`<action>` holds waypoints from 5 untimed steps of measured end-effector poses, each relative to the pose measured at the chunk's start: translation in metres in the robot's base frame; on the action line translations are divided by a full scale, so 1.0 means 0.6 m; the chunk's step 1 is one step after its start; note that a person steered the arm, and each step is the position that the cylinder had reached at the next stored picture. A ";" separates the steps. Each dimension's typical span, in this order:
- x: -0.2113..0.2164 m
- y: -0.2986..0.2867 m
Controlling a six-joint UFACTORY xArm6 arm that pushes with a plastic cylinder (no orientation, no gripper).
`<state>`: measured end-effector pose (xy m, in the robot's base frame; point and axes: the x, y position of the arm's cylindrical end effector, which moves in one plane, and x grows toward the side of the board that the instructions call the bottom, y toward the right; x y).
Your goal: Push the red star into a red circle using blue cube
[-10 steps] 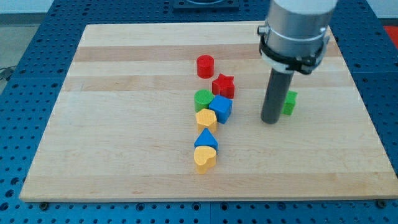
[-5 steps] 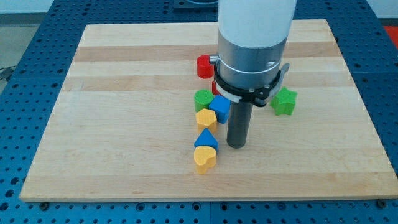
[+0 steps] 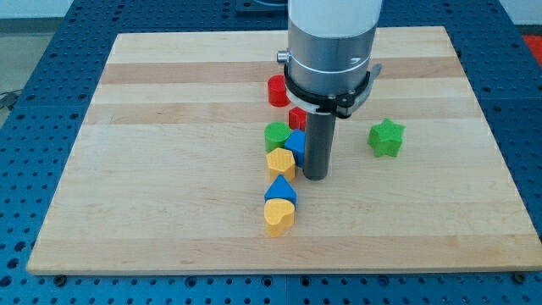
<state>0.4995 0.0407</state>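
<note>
My tip (image 3: 316, 176) rests on the board just to the right of the blue cube (image 3: 295, 146), close against its lower right side. The rod and arm body hide most of the red star (image 3: 296, 118); only its left edge shows above the cube. The red circle (image 3: 277, 90), a short red cylinder, stands up and left of the star, partly covered by the arm. The blue cube sits between the red star above and the yellow block below.
A green cylinder (image 3: 275, 135) touches the blue cube's left. A yellow hexagon block (image 3: 280, 162) lies below it, then a blue triangle (image 3: 280, 190) and a yellow heart (image 3: 279, 218). A green star (image 3: 386, 138) stands alone to the right.
My tip has moved left from beside the green star, dipped towards the view's bottom, then come up to the blue cube's right side. The blocks have not visibly shifted.
</note>
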 end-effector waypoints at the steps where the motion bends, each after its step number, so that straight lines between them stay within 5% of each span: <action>1: 0.009 -0.004; 3: 0.023 -0.016; 5: -0.037 -0.011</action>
<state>0.4771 0.0343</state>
